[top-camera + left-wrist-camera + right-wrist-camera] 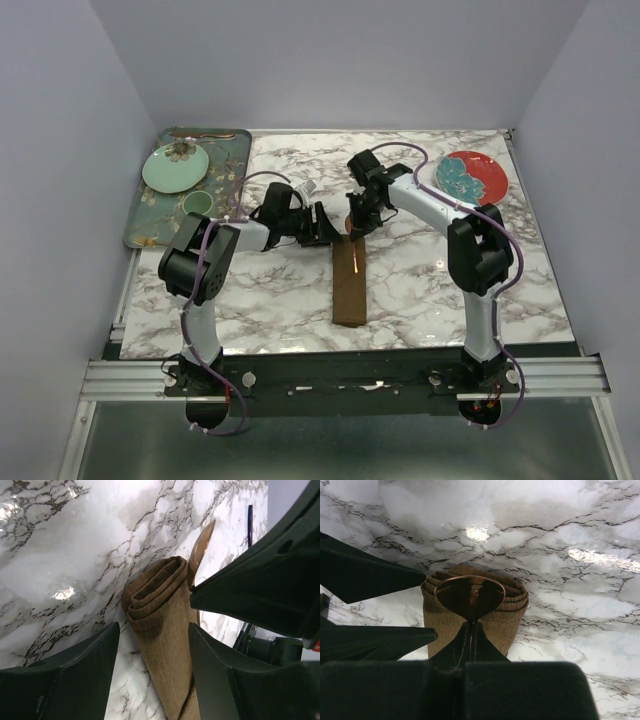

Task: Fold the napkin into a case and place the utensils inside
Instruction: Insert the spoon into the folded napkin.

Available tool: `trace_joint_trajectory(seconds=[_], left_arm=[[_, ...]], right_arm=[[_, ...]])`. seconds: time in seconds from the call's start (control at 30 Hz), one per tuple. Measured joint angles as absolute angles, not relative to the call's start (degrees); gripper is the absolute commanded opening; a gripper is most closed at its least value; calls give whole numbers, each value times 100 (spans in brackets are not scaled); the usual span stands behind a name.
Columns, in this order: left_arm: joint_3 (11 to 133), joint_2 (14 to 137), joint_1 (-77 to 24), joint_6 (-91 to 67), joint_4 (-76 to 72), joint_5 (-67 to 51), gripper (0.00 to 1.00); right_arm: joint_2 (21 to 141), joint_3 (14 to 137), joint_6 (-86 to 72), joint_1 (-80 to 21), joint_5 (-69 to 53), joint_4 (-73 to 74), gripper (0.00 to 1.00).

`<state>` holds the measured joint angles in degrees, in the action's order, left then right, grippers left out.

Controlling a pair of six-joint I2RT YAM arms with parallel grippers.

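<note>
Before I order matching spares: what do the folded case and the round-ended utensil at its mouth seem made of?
The case: woven brown cloth, matte; coarse weave and soft rolled layers show. The utensil: probably metal, copper-toned, polished; its round end gleams.

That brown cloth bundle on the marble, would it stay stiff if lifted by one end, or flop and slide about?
Probably floppy: the case is soft woven cloth in loose layers, so it would likely sag. It looks light, and on the glossy marble table a push may slide it. Flat folds suggest it won't roll.
</note>
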<state>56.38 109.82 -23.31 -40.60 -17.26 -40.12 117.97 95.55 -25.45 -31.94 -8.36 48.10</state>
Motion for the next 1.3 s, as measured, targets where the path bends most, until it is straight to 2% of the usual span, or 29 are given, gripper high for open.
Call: trace_joint_trajectory(seconds=[0.17,0.2,0.37,0.4,0.47,0.5,0.6,0.7,1.3], left_arm=[[5651,11260,-2447,-4357,-1903,-4016,55],[5655,11297,-2467,-4410,-1953,-4012,50],[5688,11511,-2491,-4720,-2200,-4012,39],[5686,11533,-2491,-4794,-2246,-3999,33],[5627,11546,-2488,-4947,-2364,-3913,30],[5586,11546,-2488,-5004,-2414,-3876,24],[5439,11546,-2469,-5251,-2596,-3688,19],[5369,11546,-2440,-5441,-2740,-3594,16],[5295,11629,-2294,-5848,-3146,-3376,16]], right_arm=[[11815,9555,-2545,-3194,-838,4812,1],[11817,9555,-2545,-3194,-838,4812,1],[11830,9555,-2547,-3194,-838,4812,1],[11834,9555,-2547,-3194,-836,4814,0],[11843,9559,-2547,-3194,-836,4816,1],[11854,9577,-2550,-3194,-836,4834,1],[11915,9710,-2552,-3194,-836,4906,1],[11966,9839,-2556,-3192,-838,4943,1],[11968,9498,-2700,-3192,-882,5013,2]])
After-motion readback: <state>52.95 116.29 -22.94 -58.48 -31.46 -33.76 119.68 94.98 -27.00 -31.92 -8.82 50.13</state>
